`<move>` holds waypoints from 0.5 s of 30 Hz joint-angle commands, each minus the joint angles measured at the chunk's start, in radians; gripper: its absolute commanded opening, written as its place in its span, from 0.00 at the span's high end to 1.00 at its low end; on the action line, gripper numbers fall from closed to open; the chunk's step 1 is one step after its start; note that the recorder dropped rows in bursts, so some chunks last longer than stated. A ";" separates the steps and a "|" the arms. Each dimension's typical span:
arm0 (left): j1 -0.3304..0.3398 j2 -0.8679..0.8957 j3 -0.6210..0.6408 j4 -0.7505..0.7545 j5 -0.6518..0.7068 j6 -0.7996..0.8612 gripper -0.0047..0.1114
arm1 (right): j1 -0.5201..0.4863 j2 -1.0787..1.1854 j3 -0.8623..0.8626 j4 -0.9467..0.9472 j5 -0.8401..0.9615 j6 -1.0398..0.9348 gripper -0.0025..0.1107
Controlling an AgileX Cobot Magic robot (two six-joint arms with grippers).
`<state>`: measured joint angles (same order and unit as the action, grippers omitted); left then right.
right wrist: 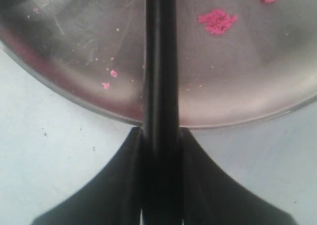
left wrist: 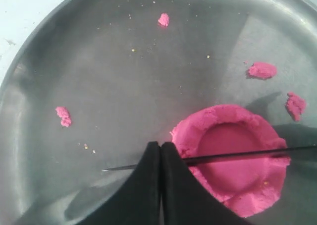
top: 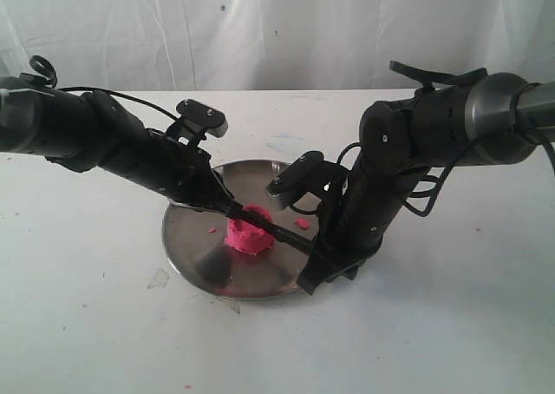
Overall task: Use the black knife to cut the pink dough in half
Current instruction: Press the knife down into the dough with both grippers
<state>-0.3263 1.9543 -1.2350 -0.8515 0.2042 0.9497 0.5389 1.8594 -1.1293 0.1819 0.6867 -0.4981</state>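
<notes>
The right claw clamps the handle of the black knife at the rim of the steel plate. The blade lies across the dented pink dough on the plate. The left claw, fingers pressed together, sits over the blade near its tip.

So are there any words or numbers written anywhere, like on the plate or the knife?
None: no words, numbers, brands or signs can be read in any view. The steel plate, the black knife and the pink dough all look plain, with nothing written on them.
</notes>
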 commanded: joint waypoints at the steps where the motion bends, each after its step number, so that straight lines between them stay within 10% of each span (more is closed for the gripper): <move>1: -0.004 0.013 0.005 -0.015 0.007 0.000 0.96 | 0.001 0.003 0.004 0.000 -0.007 0.006 0.98; 15: -0.004 0.043 0.005 -0.015 0.007 0.000 0.96 | 0.001 0.044 0.004 0.004 -0.011 0.008 0.98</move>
<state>-0.3263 1.9635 -1.2350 -0.8658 0.1961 0.9497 0.5389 1.8952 -1.1293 0.1887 0.6829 -0.4903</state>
